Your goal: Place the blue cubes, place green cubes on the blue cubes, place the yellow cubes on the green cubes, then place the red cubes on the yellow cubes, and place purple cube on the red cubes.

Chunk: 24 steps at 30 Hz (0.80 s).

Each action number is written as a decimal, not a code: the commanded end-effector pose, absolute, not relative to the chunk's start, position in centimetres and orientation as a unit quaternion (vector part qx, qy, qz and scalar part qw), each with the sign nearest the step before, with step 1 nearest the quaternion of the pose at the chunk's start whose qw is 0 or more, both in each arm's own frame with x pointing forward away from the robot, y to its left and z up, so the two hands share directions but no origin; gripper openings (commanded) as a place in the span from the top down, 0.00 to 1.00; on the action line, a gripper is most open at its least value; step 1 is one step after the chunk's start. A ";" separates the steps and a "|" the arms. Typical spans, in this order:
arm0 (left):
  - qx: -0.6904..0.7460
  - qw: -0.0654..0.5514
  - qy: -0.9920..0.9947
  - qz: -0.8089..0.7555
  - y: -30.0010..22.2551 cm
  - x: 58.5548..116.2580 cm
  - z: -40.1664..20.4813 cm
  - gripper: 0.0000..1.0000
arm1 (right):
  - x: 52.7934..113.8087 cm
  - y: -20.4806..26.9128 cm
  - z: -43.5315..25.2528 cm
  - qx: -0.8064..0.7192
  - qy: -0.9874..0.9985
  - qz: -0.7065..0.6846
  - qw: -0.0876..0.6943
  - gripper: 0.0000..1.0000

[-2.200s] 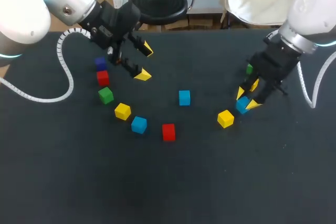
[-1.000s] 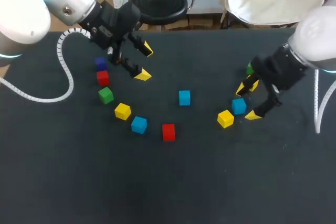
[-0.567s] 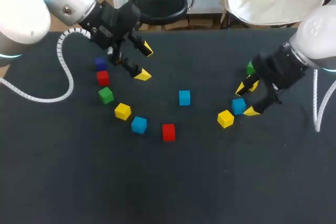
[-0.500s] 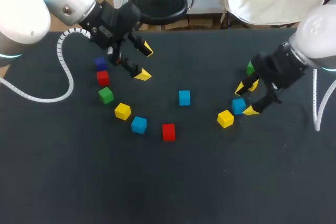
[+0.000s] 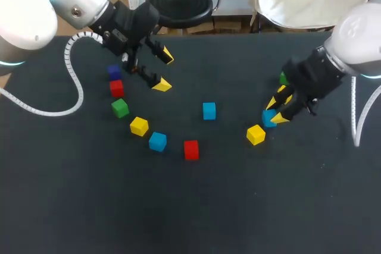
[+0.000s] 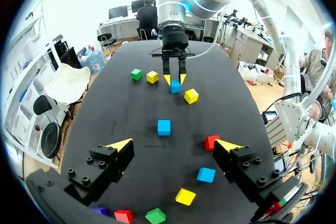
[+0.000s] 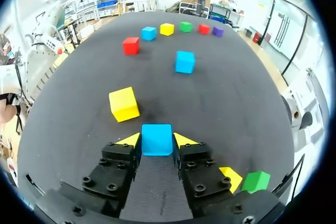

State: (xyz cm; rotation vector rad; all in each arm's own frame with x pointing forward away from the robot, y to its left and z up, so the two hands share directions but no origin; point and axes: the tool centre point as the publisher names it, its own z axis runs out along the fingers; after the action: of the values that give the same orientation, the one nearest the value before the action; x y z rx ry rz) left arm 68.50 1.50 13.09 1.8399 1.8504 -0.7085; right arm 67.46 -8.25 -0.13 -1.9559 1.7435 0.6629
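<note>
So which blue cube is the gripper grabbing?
The blue cube in the right gripper, next to a yellow cube. The other two blue cubes sit apart, untouched.

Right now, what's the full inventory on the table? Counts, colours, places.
blue cubes: 3, blue; one gripped, one mid-table, one in the arc on the left side.
yellow cubes: 3, yellow; one beside the gripped blue, one in the arc, one beside the right arm, next to a green.
green cubes: 2, green; one in the arc, one by the right arm.
red cubes: 2, red; one in the arc next to the purple, one at the arc's near end.
purple cube: 1, purple; far end of the arc.
table: 1, black.
left tool: open, above the table by the purple and red.
right tool: shut on one of the blue cubes.
</note>
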 end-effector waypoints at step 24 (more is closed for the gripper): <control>0.664 0.216 0.669 -0.255 1.5 68.5 13.1 0.00 | 66.4 -1.8 5.7 -0.623 0.708 0.250 0.220 1.00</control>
State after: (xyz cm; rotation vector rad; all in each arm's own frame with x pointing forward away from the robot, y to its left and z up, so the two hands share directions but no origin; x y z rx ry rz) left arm 68.50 1.50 13.09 1.8400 1.8504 -0.7085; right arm 65.56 -2.29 6.46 -1.7183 1.9698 0.6641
